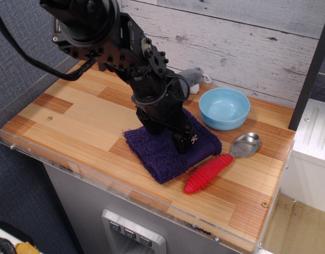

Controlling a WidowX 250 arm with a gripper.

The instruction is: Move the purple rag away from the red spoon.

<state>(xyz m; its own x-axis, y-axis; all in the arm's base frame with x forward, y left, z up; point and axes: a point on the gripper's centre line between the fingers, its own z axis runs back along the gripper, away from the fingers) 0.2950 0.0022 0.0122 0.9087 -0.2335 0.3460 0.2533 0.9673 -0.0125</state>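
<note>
The purple rag [156,156] lies flat on the wooden table [72,114], front of centre. Its right corner touches or nearly touches the red spoon [207,173], which lies diagonally to the right with its silver bowl pointing up right. My gripper [184,144] points down onto the middle of the rag. Its fingers are apart and pressed into the cloth, not pinching it. The arm hides the rag's far edge.
A light blue bowl [224,108] stands behind the spoon. A small grey plush toy [194,77] sits at the back wall, partly hidden by the arm. A clear acrylic rim [152,203] runs along the table's front and left edges.
</note>
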